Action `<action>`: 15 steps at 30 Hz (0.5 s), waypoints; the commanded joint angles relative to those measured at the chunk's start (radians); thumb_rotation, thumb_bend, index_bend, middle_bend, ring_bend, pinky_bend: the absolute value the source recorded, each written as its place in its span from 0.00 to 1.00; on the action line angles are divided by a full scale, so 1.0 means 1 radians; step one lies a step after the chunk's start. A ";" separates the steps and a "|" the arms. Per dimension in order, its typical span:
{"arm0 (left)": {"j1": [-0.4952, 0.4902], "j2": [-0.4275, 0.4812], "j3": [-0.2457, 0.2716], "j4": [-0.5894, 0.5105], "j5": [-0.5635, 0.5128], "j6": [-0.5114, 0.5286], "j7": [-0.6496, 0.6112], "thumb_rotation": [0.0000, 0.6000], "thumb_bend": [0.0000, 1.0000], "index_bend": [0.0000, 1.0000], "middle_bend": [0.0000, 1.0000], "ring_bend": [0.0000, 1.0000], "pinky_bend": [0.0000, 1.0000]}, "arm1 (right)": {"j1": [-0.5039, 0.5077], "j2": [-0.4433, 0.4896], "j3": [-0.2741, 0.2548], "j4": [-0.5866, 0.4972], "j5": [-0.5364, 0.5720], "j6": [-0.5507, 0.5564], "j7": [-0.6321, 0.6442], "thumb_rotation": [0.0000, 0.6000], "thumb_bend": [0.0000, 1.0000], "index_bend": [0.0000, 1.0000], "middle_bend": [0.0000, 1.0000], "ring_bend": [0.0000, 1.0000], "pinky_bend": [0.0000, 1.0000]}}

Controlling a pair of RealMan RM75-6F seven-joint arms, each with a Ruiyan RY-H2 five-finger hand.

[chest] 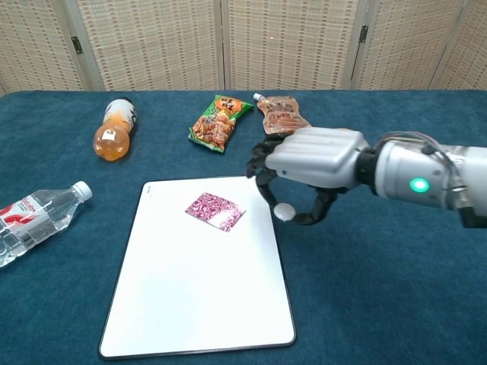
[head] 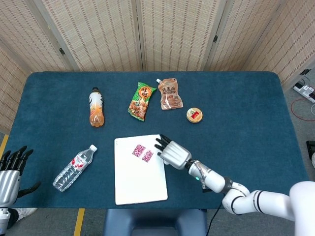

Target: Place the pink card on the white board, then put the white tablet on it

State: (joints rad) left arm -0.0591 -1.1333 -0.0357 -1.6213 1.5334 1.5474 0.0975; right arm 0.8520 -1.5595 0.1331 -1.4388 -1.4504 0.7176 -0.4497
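Fingers [chest: 260, 161] of the right hand [chest: 308, 169] hang spread and empty over the board's [chest: 198, 289] right edge, near the pink card [chest: 216, 211] lying on it; left hand [head: 9, 176] open off the tabletop [head: 246, 113].

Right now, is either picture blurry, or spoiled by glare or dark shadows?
Head view: sharp, evenly lit, only a faint shadow beside the white board. Chest view: also clear and evenly lit; the right hand looms large near the camera, its green light glowing; no strong glare.
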 commanded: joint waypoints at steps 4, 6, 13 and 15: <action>0.005 0.003 0.001 0.012 -0.010 -0.002 -0.011 1.00 0.18 0.14 0.08 0.14 0.00 | 0.114 -0.112 0.073 0.099 0.124 -0.093 -0.082 1.00 0.36 0.49 0.19 0.05 0.00; 0.006 0.002 0.002 0.016 -0.012 -0.003 -0.015 1.00 0.18 0.14 0.08 0.14 0.00 | 0.141 -0.136 0.084 0.130 0.157 -0.113 -0.098 1.00 0.36 0.49 0.19 0.05 0.00; 0.007 -0.001 0.000 0.030 -0.021 -0.008 -0.026 1.00 0.18 0.14 0.08 0.14 0.00 | 0.223 -0.207 0.098 0.230 0.249 -0.155 -0.138 1.00 0.36 0.49 0.19 0.05 0.00; 0.008 0.000 -0.001 0.033 -0.023 -0.008 -0.030 1.00 0.18 0.14 0.08 0.14 0.00 | 0.241 -0.222 0.097 0.253 0.267 -0.161 -0.143 1.00 0.36 0.49 0.19 0.05 0.00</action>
State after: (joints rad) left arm -0.0515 -1.1337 -0.0362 -1.5886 1.5107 1.5391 0.0677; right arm 1.0838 -1.7712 0.2286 -1.1969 -1.1925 0.5631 -0.5866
